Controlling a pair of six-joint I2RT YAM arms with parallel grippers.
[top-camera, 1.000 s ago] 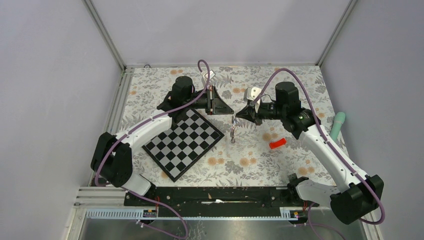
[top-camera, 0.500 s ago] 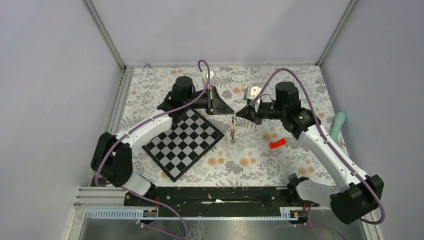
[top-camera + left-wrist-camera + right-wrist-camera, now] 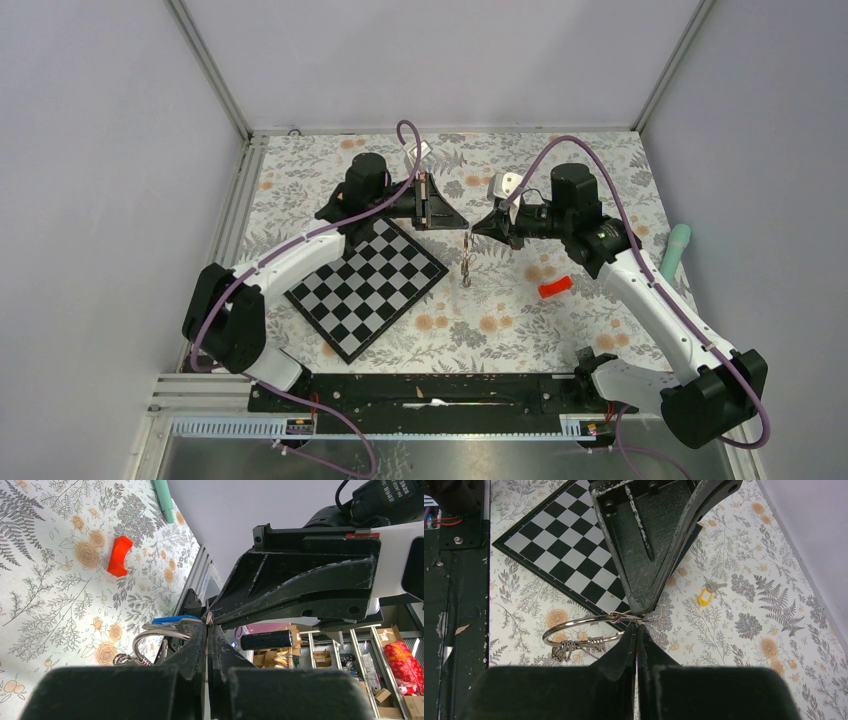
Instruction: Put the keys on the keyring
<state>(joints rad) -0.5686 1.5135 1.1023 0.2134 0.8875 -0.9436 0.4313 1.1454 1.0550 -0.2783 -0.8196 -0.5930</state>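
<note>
The silver keyring hangs in the air between my two grippers, above the floral cloth just right of the chessboard. My right gripper is shut on the ring's rim. My left gripper meets it tip to tip and is shut on a thin metal piece at the ring, which looks like a key seen edge-on. A blue-capped key and a silver key hang beside the ring. From above, the keyring dangles below the left gripper and the right gripper. Another key with a yellow tag lies on the cloth.
The chessboard lies at an angle under the left arm. A red plastic piece sits on the cloth to the right of the ring. A teal tool lies at the table's right edge. Purple cables arc over both arms.
</note>
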